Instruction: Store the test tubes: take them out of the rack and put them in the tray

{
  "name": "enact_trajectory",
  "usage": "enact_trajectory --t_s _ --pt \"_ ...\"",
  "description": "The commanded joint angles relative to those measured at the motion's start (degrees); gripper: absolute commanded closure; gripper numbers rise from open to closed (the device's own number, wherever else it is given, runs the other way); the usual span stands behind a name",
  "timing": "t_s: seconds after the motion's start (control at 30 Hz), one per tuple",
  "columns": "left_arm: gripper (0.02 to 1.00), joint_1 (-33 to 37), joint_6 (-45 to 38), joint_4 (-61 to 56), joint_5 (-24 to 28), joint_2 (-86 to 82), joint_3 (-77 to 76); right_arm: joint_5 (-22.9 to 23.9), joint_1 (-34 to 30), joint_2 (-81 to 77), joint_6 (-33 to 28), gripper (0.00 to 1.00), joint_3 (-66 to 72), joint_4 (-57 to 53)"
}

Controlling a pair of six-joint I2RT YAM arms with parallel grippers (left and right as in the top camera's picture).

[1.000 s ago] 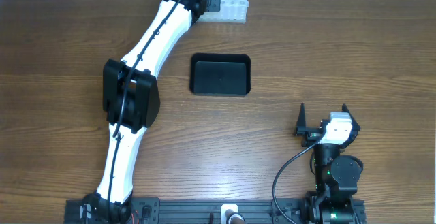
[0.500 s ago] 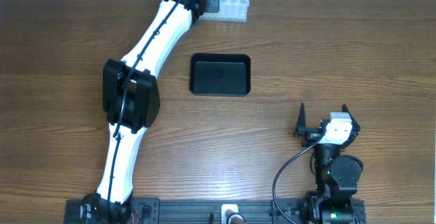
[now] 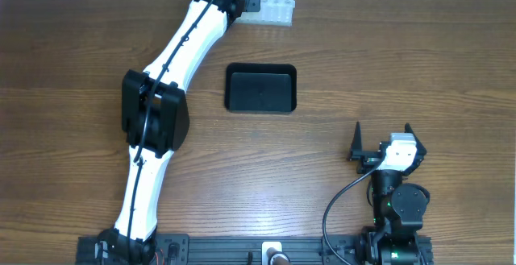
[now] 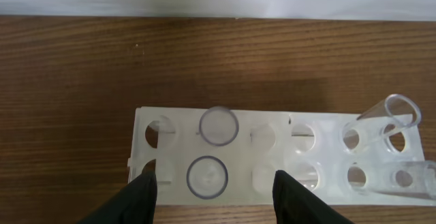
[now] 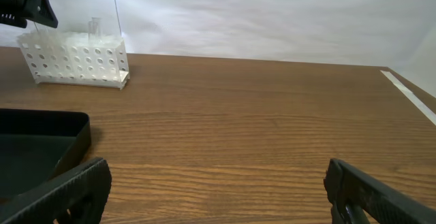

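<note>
Left claw [image 4: 216,200] hangs released over the rack [image 4: 272,163], and your wrist camera shows its two dark fingers [image 4: 139,197] spread wide, one on either side of a clear tube [image 4: 206,176] standing upright in the row nearer them. You see a second tube [image 4: 219,125] upright in the row behind, just beside the first. A tilted tube [image 4: 385,118] leans out of a hole toward the rack's other end.

From above, your left arm reaches up the wooden table [image 3: 403,55] to the rack's left end at the far edge. The black tray [image 3: 260,88] lies flat near the table's middle, well apart from the rack and between it and the arms' bases.

Your right claw [image 3: 383,140] sits close to its own base at the table's right, also released, its fingers [image 5: 61,197] held wide apart above bare wood. It faces across the table, with the tray's corner near on one side and the rack far off against the white wall.
</note>
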State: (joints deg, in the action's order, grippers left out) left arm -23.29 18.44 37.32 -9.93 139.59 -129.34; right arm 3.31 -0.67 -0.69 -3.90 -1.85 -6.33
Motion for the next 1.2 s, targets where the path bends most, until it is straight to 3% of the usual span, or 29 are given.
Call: enact_trajectory --t_s 0.03,0.13,0.43,1.2 --pt "0.496 0.59 0.04 -0.68 -0.68 1.97 -1.66 -0.5 0.0 0.39 -0.26 0.009 0.52 0.11" --pt "0.522 0.59 0.04 -0.68 -0.66 2.56 -1.66 -0.5 0.0 0.39 -0.24 0.009 0.52 0.11" --pt "0.761 0.57 0.04 -1.77 -0.68 2.86 -1.66 -0.5 0.0 0.39 -0.26 0.007 0.52 0.11" --pt "0.932 0.52 0.04 -0.33 -0.66 0.55 -1.68 -0.5 0.0 0.39 -0.26 0.007 0.52 0.11"
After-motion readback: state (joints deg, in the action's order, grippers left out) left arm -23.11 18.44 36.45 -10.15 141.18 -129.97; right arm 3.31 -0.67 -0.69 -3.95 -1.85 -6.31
